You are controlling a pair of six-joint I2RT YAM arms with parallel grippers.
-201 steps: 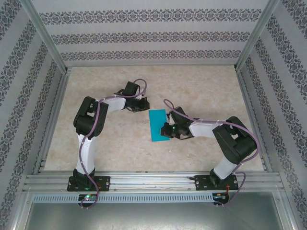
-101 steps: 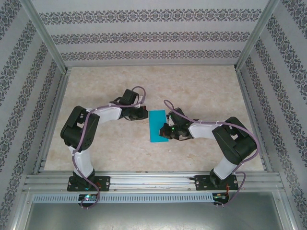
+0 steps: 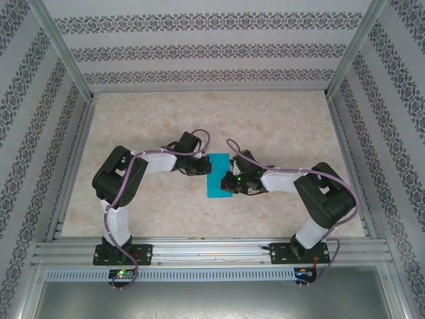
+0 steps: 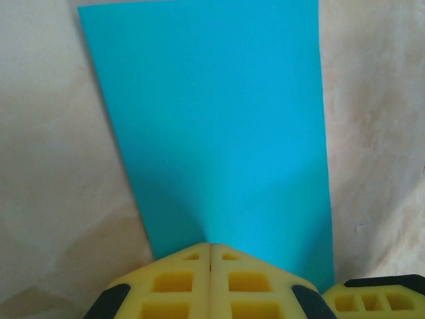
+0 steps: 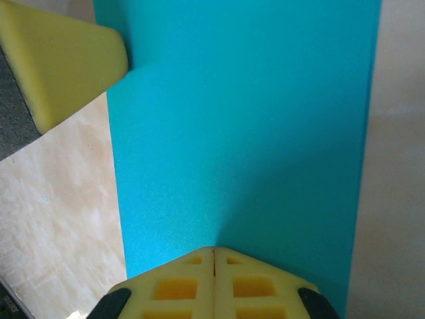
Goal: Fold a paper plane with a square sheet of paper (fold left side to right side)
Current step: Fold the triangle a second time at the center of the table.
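While table point(image 3: 265, 126) lies bare around the paper point(image 4: 219, 133), your left gripper point(image 4: 210, 256) and right gripper point(image 5: 214, 256) press its opposite edges, fingers closed.

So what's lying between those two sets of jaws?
The teal paper sheet, a flat rectangle on the table. The top view shows it; each wrist view shows shut jaws at its edge.

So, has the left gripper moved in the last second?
Yes. The left gripper has come toward the near rail and rightward, reaching the left edge of the square sheet of paper.
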